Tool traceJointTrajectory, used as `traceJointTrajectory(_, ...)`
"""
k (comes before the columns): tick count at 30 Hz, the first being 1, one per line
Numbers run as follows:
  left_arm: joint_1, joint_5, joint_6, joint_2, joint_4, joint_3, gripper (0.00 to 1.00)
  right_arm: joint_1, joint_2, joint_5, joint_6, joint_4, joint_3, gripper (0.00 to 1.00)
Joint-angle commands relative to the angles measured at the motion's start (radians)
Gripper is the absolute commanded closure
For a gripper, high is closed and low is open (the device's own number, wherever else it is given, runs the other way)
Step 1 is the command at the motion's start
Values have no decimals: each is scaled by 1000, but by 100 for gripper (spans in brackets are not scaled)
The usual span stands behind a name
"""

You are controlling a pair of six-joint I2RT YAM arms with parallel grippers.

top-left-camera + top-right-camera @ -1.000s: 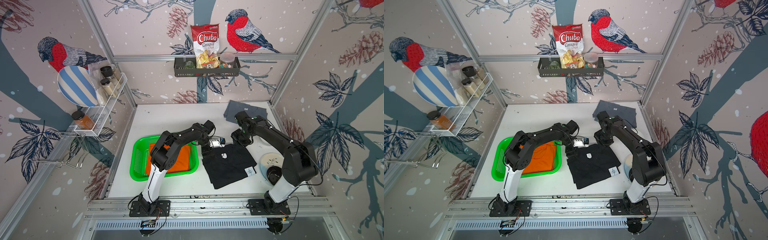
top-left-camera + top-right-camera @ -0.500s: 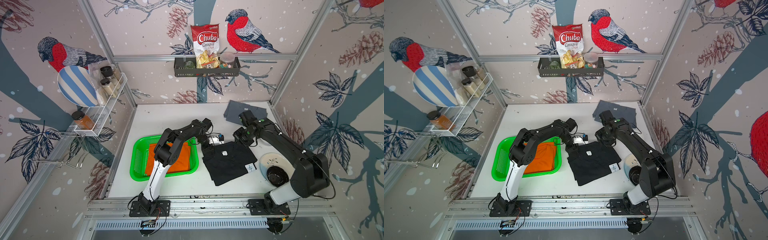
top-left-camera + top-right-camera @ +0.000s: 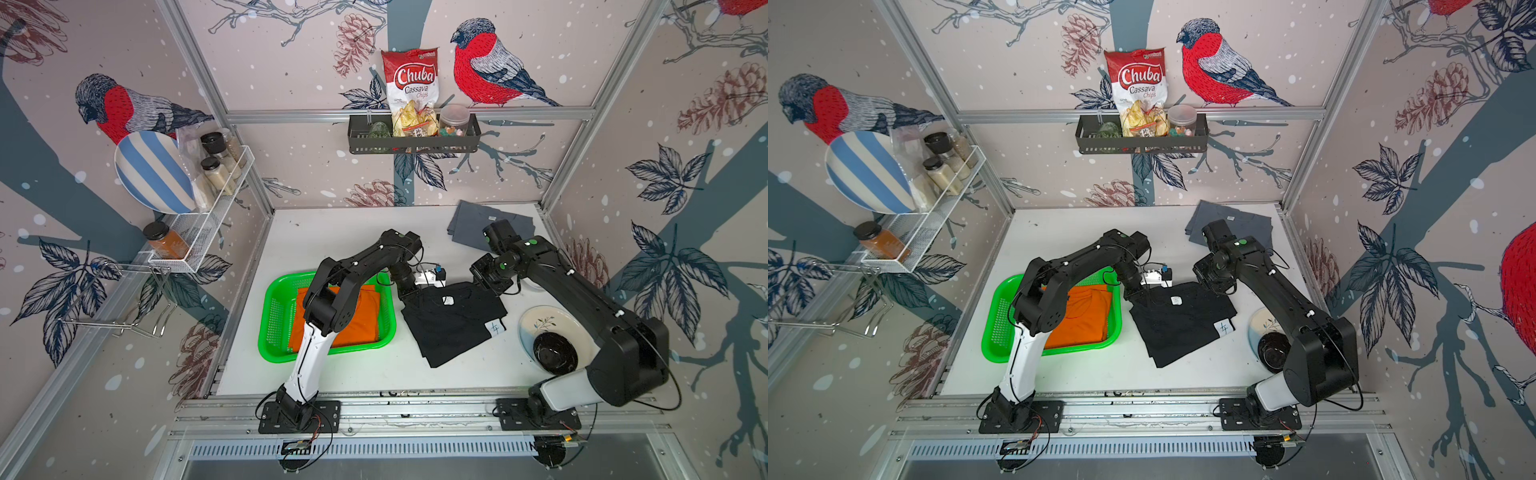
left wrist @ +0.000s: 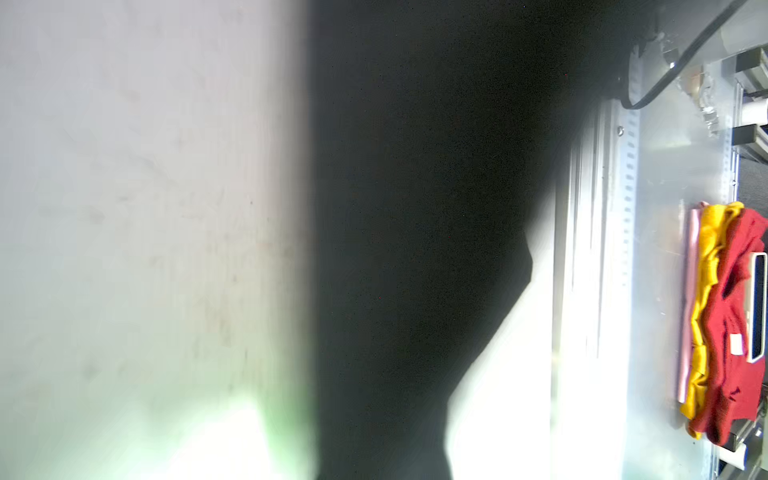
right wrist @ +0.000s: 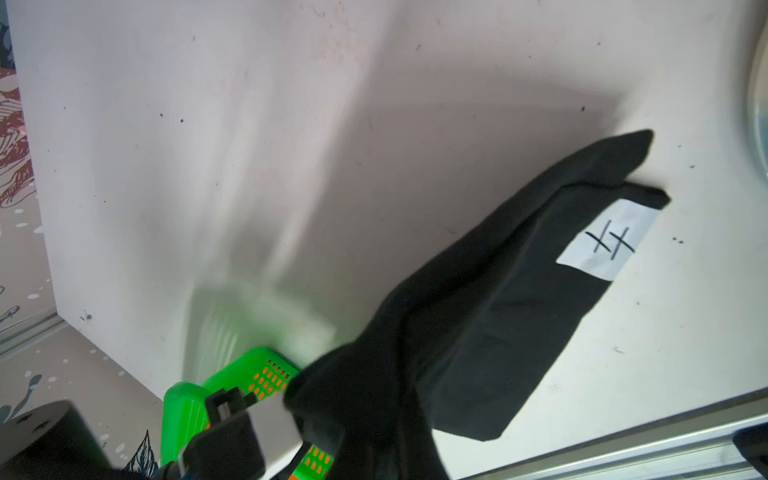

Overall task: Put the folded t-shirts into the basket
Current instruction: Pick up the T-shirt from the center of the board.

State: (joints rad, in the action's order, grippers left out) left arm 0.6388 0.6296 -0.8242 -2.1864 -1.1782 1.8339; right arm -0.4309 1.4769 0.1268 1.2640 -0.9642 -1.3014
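Observation:
The black t-shirt (image 3: 453, 320) (image 3: 1183, 320) lies mid-table, its far edge bunched and lifted. My left gripper (image 3: 409, 292) is shut on its far left corner. My right gripper (image 3: 491, 286) is shut on its far right corner. Black cloth (image 4: 415, 208) fills the middle of the left wrist view and hides the jaws. In the right wrist view the black t-shirt (image 5: 519, 291) hangs down from my jaws. The orange t-shirt (image 3: 361, 316) lies flat in the green basket (image 3: 270, 316) (image 5: 270, 374) to the left. The grey t-shirt (image 3: 469, 224) lies at the back right corner.
A plate (image 3: 548, 324) with a black bowl (image 3: 555, 357) sits right of the black shirt, under my right arm. A white mesh rack (image 3: 199, 232) hangs on the left wall. A black shelf (image 3: 413, 143) with a chips bag hangs on the back wall.
My left gripper has shut on the black t-shirt's far left corner. My right arm has risen a little, keeping its grip. The shirt's far edge has lifted.

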Motion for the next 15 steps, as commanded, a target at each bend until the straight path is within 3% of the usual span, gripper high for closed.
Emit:
traceJointTrajectory(1, -4, -6, 9, 69, -78, 28, 100, -11, -16, 2, 30, -59, -37, 100)
traceJointTrajectory(8, -4, -168, 6, 202, -205, 104, 100, -23, -42, 49, 144, -39, -137, 100)
traceJointTrajectory(15, -8, -331, 23, 359, -345, 235, 100, -135, -49, 29, 255, 5, -334, 100)
